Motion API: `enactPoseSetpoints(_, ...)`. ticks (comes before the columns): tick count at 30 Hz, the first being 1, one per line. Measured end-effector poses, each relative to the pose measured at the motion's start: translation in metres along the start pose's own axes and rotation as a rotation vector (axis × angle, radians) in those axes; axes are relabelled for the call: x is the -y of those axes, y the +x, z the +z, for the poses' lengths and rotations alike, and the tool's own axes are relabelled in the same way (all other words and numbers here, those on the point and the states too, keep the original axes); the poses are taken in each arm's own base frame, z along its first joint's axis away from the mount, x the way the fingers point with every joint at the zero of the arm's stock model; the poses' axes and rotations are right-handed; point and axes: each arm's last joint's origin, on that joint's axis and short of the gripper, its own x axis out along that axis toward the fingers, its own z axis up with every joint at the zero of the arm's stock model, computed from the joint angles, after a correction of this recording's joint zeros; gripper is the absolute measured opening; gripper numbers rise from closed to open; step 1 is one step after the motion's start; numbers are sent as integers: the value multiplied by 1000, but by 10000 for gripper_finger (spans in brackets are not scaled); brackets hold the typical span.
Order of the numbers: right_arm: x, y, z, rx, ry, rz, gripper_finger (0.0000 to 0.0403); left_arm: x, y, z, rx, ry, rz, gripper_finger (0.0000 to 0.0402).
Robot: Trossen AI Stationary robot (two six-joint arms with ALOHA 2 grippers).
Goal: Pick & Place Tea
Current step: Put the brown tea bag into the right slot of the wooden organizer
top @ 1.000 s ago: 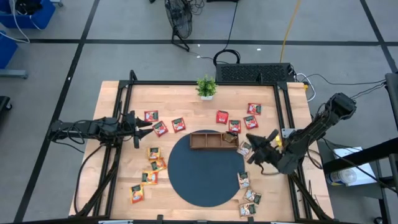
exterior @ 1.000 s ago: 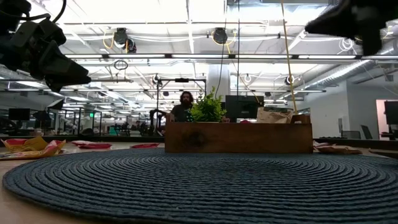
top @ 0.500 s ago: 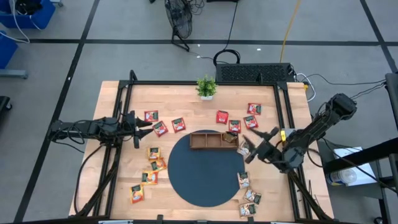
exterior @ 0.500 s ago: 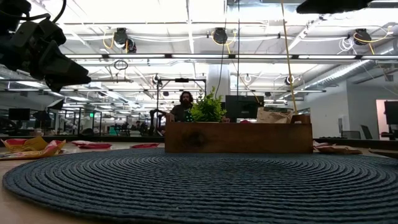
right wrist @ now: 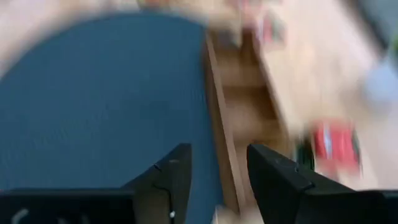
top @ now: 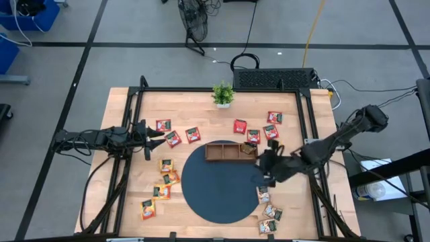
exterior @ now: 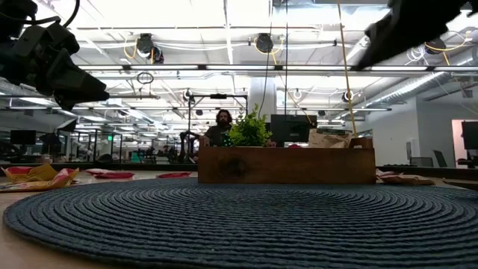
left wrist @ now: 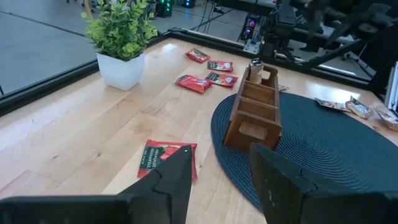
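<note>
High view: wooden table point(top: 201, 107) inside a black frame. Dark round mat point(top: 222, 181) near the front edge, with the wooden three-compartment tray point(top: 230, 151) on its far rim. Tea sachets lie scattered: red ones point(top: 193, 134) left of the tray and another red group point(top: 254, 135) to its right, yellow-orange ones point(top: 165, 177) left of the mat, pale ones point(top: 263, 195) off the mat's right edge. Potted plant point(top: 222, 94) at the far edge. Left gripper point(top: 153, 134) hangs over the table's left side, near the red sachets. Right gripper point(top: 267, 168) is over the mat's right edge, just beside the tray's right end.

Low view: only here, open office ceiling lights, and a person seated behind the tray point(exterior: 287, 165). One pale sachet point(exterior: 328, 138) pokes above the tray's right compartment. Arm parts dark at both upper corners.

Left wrist view: fingers point(left wrist: 169, 180) parted, nothing between them; a red sachet point(left wrist: 166, 158) lies on bare wood just beyond. The tray's two near compartments look bare; a sachet stands in the far one.

Right wrist view: blurred. Fingers point(right wrist: 171, 174) apart, nothing held, above the mat beside the tray point(right wrist: 242, 118).
</note>
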Motion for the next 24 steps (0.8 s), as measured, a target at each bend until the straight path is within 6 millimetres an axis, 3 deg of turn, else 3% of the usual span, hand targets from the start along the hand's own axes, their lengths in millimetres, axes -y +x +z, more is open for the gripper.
enactPoseSetpoints(5,8,21,-22,-393,41,-34,179,0,0,0,1,0,-1,161)
enactPoseSetpoints(8,8,39,-33,-532,45,-32,200,0,0,0,0,0,0,161)
enactPoseSetpoints(24,-1,90,-45,-627,67,-73,204,0,0,0,0,0,0,161)
